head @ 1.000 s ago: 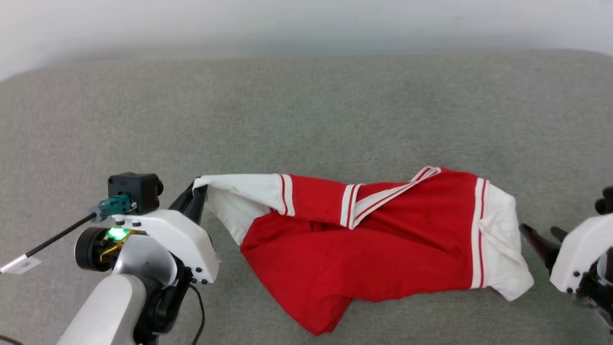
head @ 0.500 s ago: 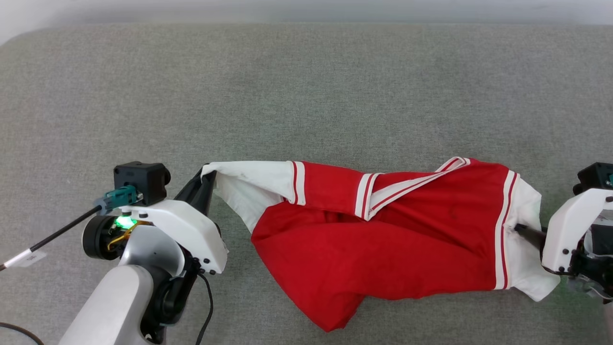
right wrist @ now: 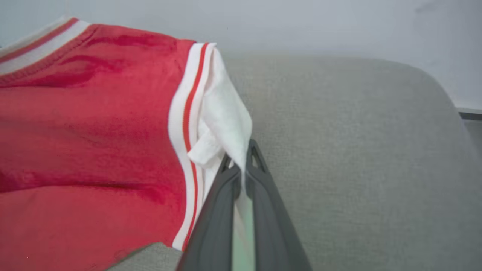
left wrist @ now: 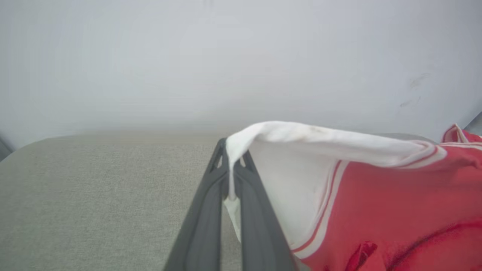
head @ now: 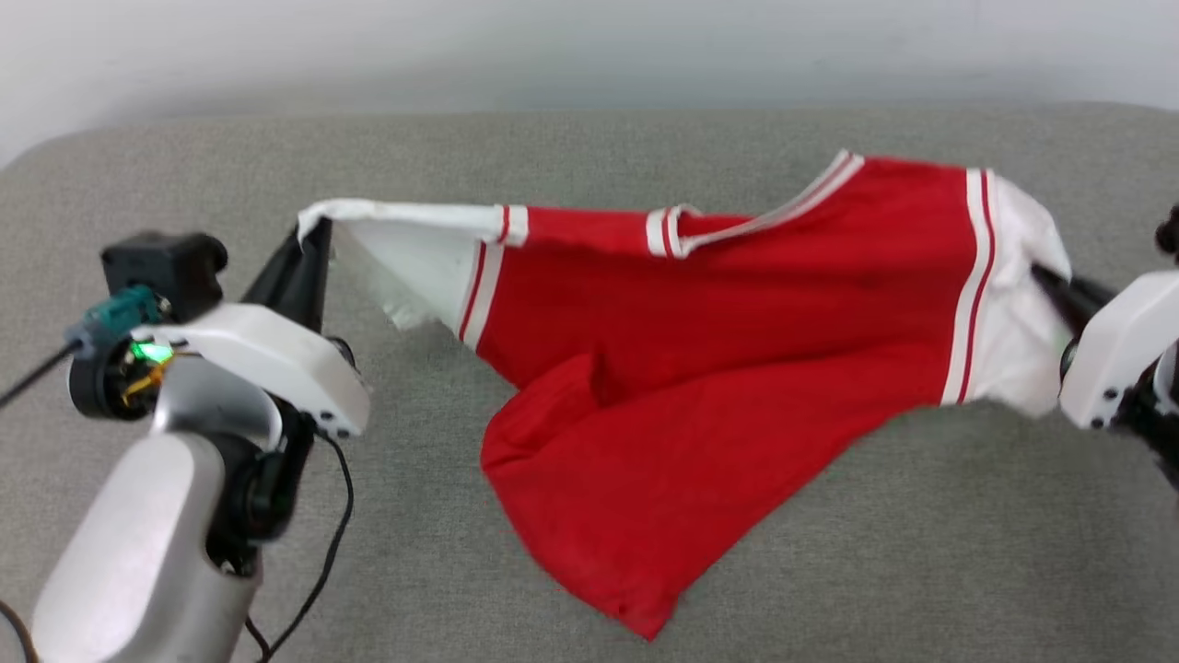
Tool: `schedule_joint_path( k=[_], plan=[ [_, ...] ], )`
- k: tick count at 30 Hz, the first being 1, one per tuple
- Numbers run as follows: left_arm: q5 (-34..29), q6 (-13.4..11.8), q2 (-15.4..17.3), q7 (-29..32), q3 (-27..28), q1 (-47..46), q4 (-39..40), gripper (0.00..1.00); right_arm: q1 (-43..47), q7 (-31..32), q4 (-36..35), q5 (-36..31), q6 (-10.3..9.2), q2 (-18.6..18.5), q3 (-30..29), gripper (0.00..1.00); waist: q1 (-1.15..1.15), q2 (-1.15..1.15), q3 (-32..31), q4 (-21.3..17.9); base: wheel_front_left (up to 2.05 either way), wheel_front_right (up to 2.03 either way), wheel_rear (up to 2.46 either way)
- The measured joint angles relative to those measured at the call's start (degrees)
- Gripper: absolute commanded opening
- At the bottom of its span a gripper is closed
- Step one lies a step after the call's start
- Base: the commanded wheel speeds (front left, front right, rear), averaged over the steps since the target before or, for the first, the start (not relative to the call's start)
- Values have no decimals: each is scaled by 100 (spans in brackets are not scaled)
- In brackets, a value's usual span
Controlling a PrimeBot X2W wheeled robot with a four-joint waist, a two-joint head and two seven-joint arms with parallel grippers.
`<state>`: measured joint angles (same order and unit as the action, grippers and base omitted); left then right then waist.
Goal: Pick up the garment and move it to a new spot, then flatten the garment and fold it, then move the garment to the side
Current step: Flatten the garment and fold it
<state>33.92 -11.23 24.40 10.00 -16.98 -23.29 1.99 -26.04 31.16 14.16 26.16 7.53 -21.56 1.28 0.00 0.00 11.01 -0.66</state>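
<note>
The garment (head: 700,368), a red jersey with white sleeve panels and striped trim, hangs stretched between my two grippers above the grey cushion. My left gripper (head: 309,241) is shut on the tip of its left white sleeve (left wrist: 293,137), the cloth pinched between the dark fingers (left wrist: 211,210). On the other side my right gripper (head: 1050,281) is shut on the right white sleeve (right wrist: 226,113). The red body sags down to a point (head: 645,617) near the front. No numbers show.
A grey fabric cushion (head: 589,166) spreads under everything, with a pale wall (head: 589,46) behind it. Its rounded right end (right wrist: 425,94) shows in the right wrist view. A black cable (head: 322,571) hangs from my left arm.
My right gripper closed on the right sleeve. Both arms then lifted the jersey off the cushion and pulled it taut. The head camera shifted too.
</note>
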Motion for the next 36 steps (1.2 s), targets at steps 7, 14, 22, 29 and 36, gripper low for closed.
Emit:
schedule_joint_path(
  k=[7,14,22,29,36],
  plan=[
    [54,288,24,-172,159,-1118,-578,0,-684,-385,-275,-325,0,85,-137,0,0,0,-190,-103,0,0,0],
    [-19,547,-71,-393,240,-2837,-1394,0,-1960,-699,-242,-389,0,207,-237,0,0,0,149,-130,0,0,0],
    [-400,768,-145,-842,200,-4968,-2283,0,-3981,-1290,291,-434,-1,259,-114,0,0,0,878,-170,0,0,0],
    [-510,850,-205,-1178,270,-6478,-2696,0,-5627,-1735,624,-456,-1,190,175,0,1,0,1603,-196,0,0,0],
    [-664,953,-193,-1433,205,-7110,-3064,0,-6460,-2146,922,-447,-1,174,465,0,1,0,2302,-196,0,0,0]
  ],
)
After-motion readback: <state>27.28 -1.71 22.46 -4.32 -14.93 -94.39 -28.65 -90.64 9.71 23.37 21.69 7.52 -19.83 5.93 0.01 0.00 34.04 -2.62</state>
